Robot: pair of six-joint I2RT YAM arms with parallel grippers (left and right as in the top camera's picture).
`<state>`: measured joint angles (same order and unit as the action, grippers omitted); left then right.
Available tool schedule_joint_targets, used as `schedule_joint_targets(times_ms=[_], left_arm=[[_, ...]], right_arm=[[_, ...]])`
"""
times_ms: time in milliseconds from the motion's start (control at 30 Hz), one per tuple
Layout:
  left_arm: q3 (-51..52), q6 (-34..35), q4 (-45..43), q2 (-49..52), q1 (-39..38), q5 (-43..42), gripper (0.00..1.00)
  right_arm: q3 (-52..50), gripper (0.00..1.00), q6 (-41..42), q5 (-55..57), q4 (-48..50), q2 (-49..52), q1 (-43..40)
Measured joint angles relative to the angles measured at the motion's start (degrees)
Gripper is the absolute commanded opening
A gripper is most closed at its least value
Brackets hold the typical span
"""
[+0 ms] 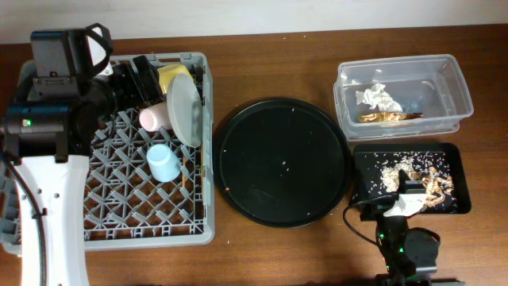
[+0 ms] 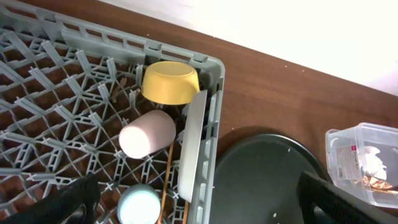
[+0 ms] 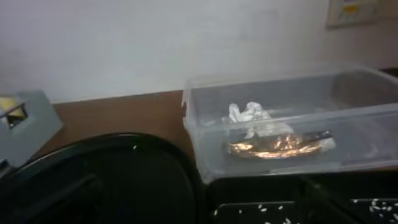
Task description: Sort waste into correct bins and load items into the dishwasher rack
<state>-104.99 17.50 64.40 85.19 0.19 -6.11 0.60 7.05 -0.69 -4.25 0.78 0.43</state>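
The grey dishwasher rack [image 1: 119,214] holds the yellow bowl [image 2: 170,82], the pink cup [image 2: 147,133] on its side, the plate [image 2: 191,146] on edge, the light-blue cup [image 1: 163,163] and the chopsticks [image 2: 166,180]. My left gripper [image 1: 139,75] hovers open over the rack's far part with nothing between its fingers [image 2: 68,202]. The clear tub [image 1: 401,95] contains the white tissue [image 3: 249,115] and the foil wrapper [image 3: 273,147]. Food scraps [image 1: 405,167] lie in the shallow black tray [image 1: 452,199]. My right gripper [image 1: 403,187] stands open and empty above that tray's near edge.
A large round black tray [image 1: 282,163] with a few crumbs sits between the rack and the two bins. Bare wooden table [image 1: 270,71] runs behind it. The left arm's white body [image 1: 48,214] covers the rack's left side.
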Motion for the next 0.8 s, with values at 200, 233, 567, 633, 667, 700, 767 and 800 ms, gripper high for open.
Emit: schedule_joint_targets(times_ms=[200,233,567,633,667,700,767,800], left_arm=[[0.0,0.0,-0.1,0.0,0.0,0.0,0.99],[0.0,0.0,-0.1,0.0,0.0,0.0,0.99],[0.0,0.0,-0.1,0.0,0.0,0.0,0.99],[0.0,0.0,-0.1,0.0,0.0,0.0,0.99],[0.0,0.0,-0.1,0.0,0.0,0.0,0.99],[0.0,0.0,-0.1,0.0,0.0,0.0,0.99],[0.0,0.0,-0.1,0.0,0.0,0.0,1.00],[0.0,0.0,-0.1,0.0,0.0,0.0,1.00]], right_arm=[[0.0,0.99,-1.7,0.3,0.0,-0.1,0.0],[0.0,0.99,-1.7,0.3,0.0,-0.1,0.0],[0.0,0.99,-1.8,0.3,0.0,-0.1,0.0],[0.0,0.99,-1.8,0.3,0.0,-0.1,0.0],[0.0,0.99,-1.8,0.3,0.0,-0.1,0.0],[0.0,0.99,-1.8,0.3,0.0,-0.1,0.0],[0.0,0.99,-1.9,0.3,0.0,-0.1,0.0],[0.0,0.99,-1.9,0.3,0.0,-0.1,0.0]])
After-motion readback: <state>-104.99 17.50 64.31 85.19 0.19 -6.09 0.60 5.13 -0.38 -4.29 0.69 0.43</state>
